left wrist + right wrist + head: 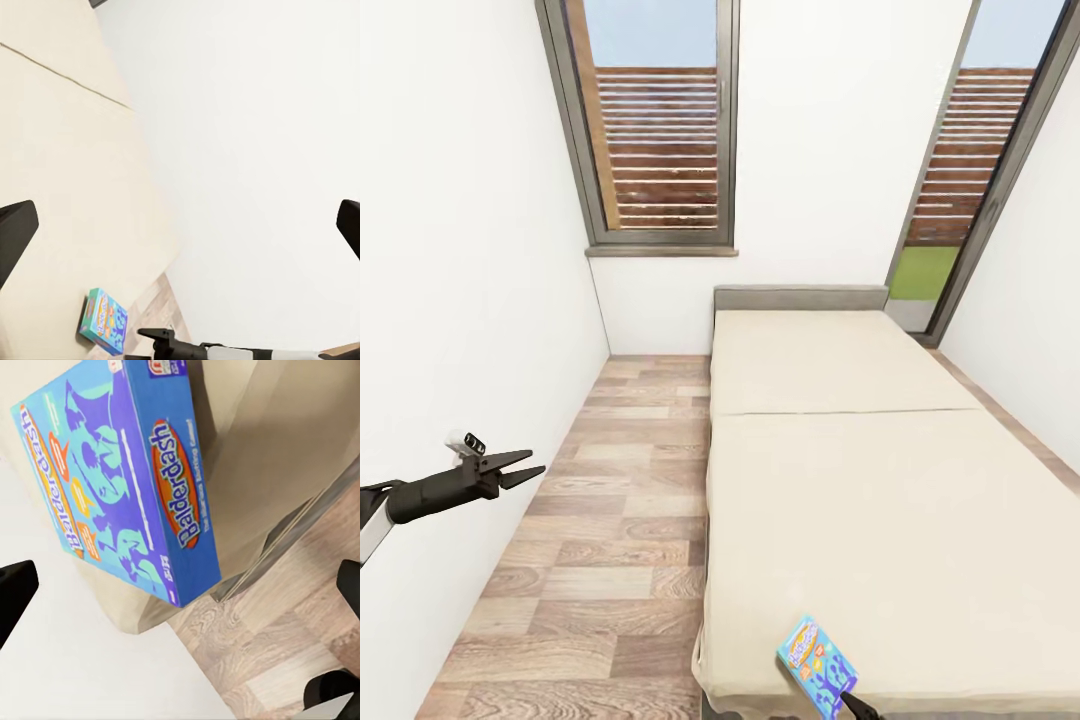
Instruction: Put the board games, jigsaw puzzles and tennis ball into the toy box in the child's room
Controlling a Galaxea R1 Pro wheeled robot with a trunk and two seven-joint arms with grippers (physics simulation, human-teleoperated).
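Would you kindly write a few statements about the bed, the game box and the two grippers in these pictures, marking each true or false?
1. A blue board game lies on the bed near its foot corner. True.
2. The left gripper holds the game box. False: it is open and empty, out over the floor by the wall.
3. The box reads "Monopoly". False: the right wrist view shows "Balderdash" on its side.
4. The right gripper is open, with the box ahead of its fingers. True.
5. A tennis ball sits on the bed. False: only the one box lies on the cover.
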